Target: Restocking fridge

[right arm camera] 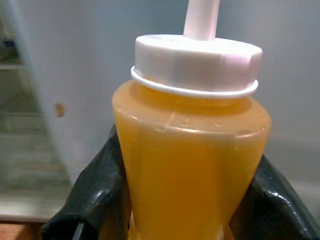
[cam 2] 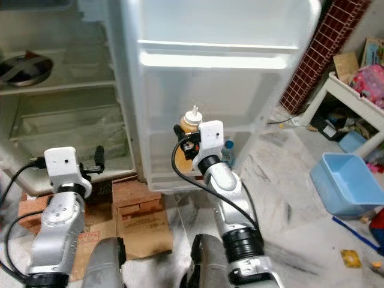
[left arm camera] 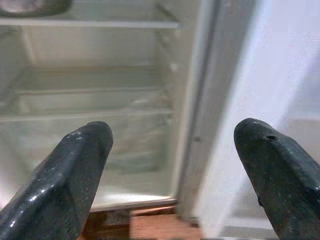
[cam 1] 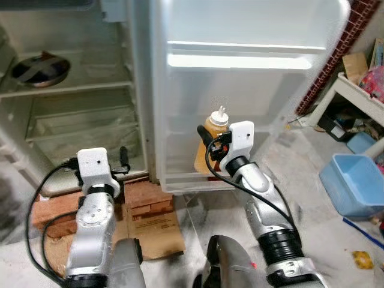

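the right gripper point(right arm camera: 175, 210) is clamping a full, probably heavy, slippery squeeze bottle point(right arm camera: 192, 165) around the middle of its body; the left gripper point(left arm camera: 175, 175) is hanging wide open, empty.

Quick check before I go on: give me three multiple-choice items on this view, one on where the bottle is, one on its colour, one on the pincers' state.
1. Where is the bottle?
A. On the floor
B. At the lowest door shelf
C. On the fridge shelf beside the pan

2. What colour is its content?
A. Orange
B. Green
C. Clear

3. How do the pincers stand?
A. Both open
B. Both shut on bottles
C. Right pincer shut on the bottle, left pincer open

Answers: 1 B, it sits low against the open door. 2 A, the right wrist view shows orange under a white cap. 3 C, black fingers flank the bottle, while the left ones hold nothing.
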`<state>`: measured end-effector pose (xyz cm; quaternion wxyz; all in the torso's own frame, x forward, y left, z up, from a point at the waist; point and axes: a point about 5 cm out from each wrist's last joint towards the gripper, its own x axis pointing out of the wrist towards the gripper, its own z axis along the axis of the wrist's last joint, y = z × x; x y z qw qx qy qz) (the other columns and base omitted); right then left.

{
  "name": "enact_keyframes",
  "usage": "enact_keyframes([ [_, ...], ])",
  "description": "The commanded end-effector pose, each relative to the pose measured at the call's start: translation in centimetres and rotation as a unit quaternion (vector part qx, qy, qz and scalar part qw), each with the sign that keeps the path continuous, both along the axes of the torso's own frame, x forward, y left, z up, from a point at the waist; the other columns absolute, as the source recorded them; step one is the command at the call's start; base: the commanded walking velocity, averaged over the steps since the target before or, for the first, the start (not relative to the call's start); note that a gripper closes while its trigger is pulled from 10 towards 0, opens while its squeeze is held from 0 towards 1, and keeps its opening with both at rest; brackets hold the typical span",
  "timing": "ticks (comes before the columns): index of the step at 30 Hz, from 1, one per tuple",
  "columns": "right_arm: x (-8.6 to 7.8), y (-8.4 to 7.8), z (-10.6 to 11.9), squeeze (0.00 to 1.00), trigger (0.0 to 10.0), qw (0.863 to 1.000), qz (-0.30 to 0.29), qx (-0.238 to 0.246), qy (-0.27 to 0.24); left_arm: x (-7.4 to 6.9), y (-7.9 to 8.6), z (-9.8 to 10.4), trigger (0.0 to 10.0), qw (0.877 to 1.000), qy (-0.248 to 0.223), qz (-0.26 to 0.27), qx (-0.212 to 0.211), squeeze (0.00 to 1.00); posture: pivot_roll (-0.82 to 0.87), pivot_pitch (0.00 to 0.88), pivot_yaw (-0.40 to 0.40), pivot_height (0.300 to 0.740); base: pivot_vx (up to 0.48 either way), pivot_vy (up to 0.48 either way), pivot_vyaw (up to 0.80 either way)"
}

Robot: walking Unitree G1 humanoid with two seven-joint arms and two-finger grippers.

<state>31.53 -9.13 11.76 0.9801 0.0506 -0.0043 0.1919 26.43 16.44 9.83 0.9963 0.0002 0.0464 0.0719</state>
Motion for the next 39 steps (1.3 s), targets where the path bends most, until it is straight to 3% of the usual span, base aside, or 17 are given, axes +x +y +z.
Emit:
enact_keyframes([
  [1,0.1,0.8,0.5,0.0,10.0,1.0,0.01,0.005,-0.012,-0.1,0.7,0.2,10.0,1.0,-0.002,0.011,0.002,0.0,0.11,0.001,-0.099,0.61,0.0,0.0,0.0],
  [2,0.0,0.9,0.5,0.0,10.0,1.0,0.012,0.005,-0.012,-0.2,0.7,0.5,10.0,0.999,-0.02,0.016,-0.03,0.0,0.11,0.003,-0.1,0.61,0.0,0.0,0.0],
  [11,-0.2,1.0,0.4,0.0,10.0,1.0,0.025,0.01,-0.009,-0.3,0.9,0.3,10.0,1.0,-0.007,0.027,-0.012,0.0,0.11,0.009,-0.1,0.61,0.0,0.0,0.0],
  [24,-0.3,1.3,0.2,0.0,10.0,0.999,0.033,0.009,-0.007,-0.2,1.3,0.6,10.0,0.999,-0.01,0.05,-0.014,0.0,0.1,0.014,-0.104,0.528,0.0,0.0,0.0],
  [31,-0.3,1.4,0.2,0.0,10.0,0.999,0.039,0.01,-0.006,-0.2,1.7,1.1,10.0,0.998,-0.022,0.06,-0.008,0.0,0.1,0.014,-0.104,0.528,0.0,0.0,0.0],
  [39,-0.6,2.0,0.2,0.0,10.0,0.997,0.07,0.01,-0.008,-0.1,1.7,1.1,10.0,0.998,-0.021,0.06,-0.017,0.0,0.1,0.011,-0.106,0.528,0.352,0.0,0.0],
])
